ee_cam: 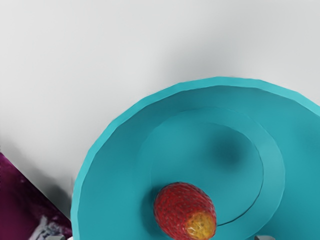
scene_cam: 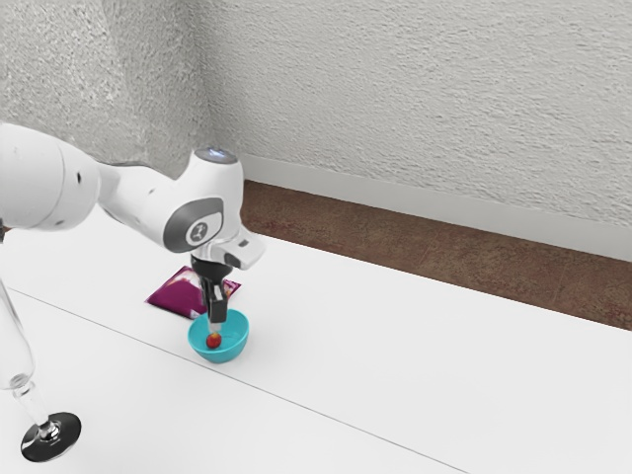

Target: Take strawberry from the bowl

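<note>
In the exterior view my gripper [scene_cam: 215, 324] points down over the turquoise bowl [scene_cam: 233, 341], its tips at about the level of the rim. The red strawberry [scene_cam: 213, 340] shows just below the tips. The wrist view has the strawberry [ee_cam: 182, 210] lying on its side inside the bowl [ee_cam: 115, 170], its yellowish end turned outward. At that view's lower edge the tips of my gripper [ee_cam: 159, 237] stand wide apart, one on either side of the strawberry, so it is open and holds nothing. The strawberry's lowest part is cut off there.
A purple packet [scene_cam: 176, 294] lies on the white table [scene_cam: 395, 346] close behind the bowl, and its corner [ee_cam: 17, 200] shows in the wrist view. A glass-like object with a dark round base [scene_cam: 51, 437] stands at the exterior view's lower left.
</note>
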Available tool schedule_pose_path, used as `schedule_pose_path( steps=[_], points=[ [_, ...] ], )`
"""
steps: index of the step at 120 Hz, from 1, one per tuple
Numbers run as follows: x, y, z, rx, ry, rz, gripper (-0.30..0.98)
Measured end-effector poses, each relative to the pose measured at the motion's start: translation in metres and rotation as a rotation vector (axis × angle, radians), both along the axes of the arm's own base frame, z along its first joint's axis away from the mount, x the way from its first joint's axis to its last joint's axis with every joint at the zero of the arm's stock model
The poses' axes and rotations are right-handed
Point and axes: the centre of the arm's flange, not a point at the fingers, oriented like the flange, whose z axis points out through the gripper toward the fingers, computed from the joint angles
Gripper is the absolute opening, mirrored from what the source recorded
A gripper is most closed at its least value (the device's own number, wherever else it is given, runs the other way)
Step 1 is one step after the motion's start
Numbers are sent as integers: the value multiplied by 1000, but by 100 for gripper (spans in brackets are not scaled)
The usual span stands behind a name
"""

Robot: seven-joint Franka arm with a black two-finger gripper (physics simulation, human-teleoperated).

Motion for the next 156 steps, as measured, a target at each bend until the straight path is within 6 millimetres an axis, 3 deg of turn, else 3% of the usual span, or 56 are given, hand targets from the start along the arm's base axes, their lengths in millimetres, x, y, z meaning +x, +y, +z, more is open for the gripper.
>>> schedule_pose_path(
  steps=[15, 25, 34, 45, 86, 146, 156],
  points=[
    [7, -7, 9, -16, -40, -110, 39],
    [-11, -21, 23, -33, -52, -182, 36],
    [-27, -20, 18, -44, -31, -214, 35],
    [-32, -17, 14, -51, -20, -243, 33],
    [-36, 5, -8, -70, 13, -289, 29],
    [-29, 4, -31, -80, 29, -360, 27],
    [-29, 4, -32, -83, 25, -364, 21]
  ],
)
